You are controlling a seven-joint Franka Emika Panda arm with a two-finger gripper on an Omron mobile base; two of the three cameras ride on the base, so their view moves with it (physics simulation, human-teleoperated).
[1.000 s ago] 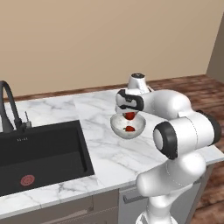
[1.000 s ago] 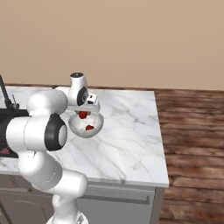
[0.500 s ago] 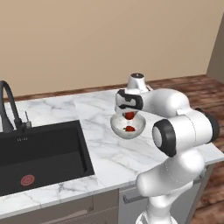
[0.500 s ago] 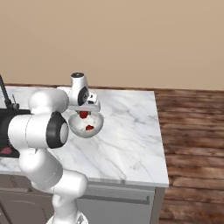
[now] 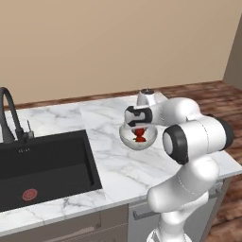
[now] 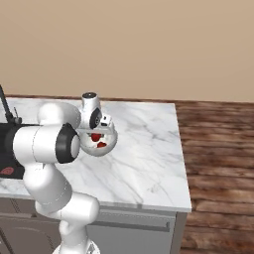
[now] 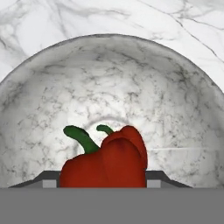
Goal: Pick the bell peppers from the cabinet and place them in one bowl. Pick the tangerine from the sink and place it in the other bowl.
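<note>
The black sink (image 5: 45,172) with its red drain (image 5: 30,194) sits near left in the marble counter (image 5: 113,165), gooseneck tap (image 5: 10,113) behind. Further right, the gripper (image 5: 138,130) hangs over the speckled bowl (image 5: 127,139), clenched on a glossy red bell pepper (image 7: 107,164), green-stemmed; another pepper (image 6: 101,145) lies in the bowl. The gripper has lowered its pepper since earlier

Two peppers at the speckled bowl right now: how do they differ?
Height: the upper pepper hangs just over the speckled bowl, while the lower pepper lies on the bowl's bottom. State: the upper pepper is clamped in the gripper, while the lower pepper is loose, touched by nothing but the bowl. Both are small, glossy red, with green stems.
</note>
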